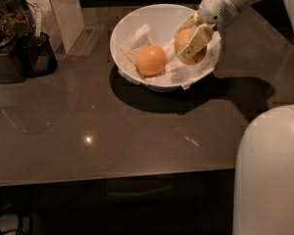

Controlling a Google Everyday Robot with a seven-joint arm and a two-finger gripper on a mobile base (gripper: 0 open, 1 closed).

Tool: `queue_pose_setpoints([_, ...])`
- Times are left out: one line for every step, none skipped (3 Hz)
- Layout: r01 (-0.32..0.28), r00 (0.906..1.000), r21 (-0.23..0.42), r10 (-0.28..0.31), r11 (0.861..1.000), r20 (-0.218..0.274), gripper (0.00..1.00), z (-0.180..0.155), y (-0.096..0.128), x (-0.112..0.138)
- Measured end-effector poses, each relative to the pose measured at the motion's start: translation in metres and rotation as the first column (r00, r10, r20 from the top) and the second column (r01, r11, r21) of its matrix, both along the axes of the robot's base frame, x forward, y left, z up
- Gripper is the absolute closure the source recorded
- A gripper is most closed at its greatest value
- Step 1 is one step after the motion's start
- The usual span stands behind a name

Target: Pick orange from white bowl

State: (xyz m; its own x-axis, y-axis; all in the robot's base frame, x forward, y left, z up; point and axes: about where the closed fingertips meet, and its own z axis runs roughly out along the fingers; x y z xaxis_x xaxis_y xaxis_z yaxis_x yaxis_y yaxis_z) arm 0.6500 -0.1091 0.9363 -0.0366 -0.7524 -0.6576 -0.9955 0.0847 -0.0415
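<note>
The white bowl (137,26) stands at the back middle of the dark table, lined with white cloth (137,40). My gripper (190,42) reaches in from the upper right over the bowl's right side. Its cream fingers (197,39) are shut on the orange (183,37), a deeper orange fruit held just above the cloth. A rounder, paler peach-orange fruit (151,60) lies in the middle of the bowl, left of the gripper and apart from it. The held fruit's near side is partly hidden by the fingers.
A dark cup-like holder (36,55) and dark clutter (2,28) stand at the far left. A pale upright panel (63,9) stands behind them. My white base (269,170) fills the lower right. The table's front edge (112,176) runs across the lower frame.
</note>
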Motion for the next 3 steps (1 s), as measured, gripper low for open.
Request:
queue_pose_setpoints([-0.017,0.9993,0.149,0.012,0.989,0.034,1.00,0.029,-0.013,-0.016])
queue_pose_setpoints([0.005,0.9980,0.276,-0.022,0.961,0.059,1.00,0.052,-0.039,-0.035])
queue_pose_setpoints([0.029,0.9952,0.341,-0.059,0.939,0.078,1.00,0.068,-0.061,-0.051])
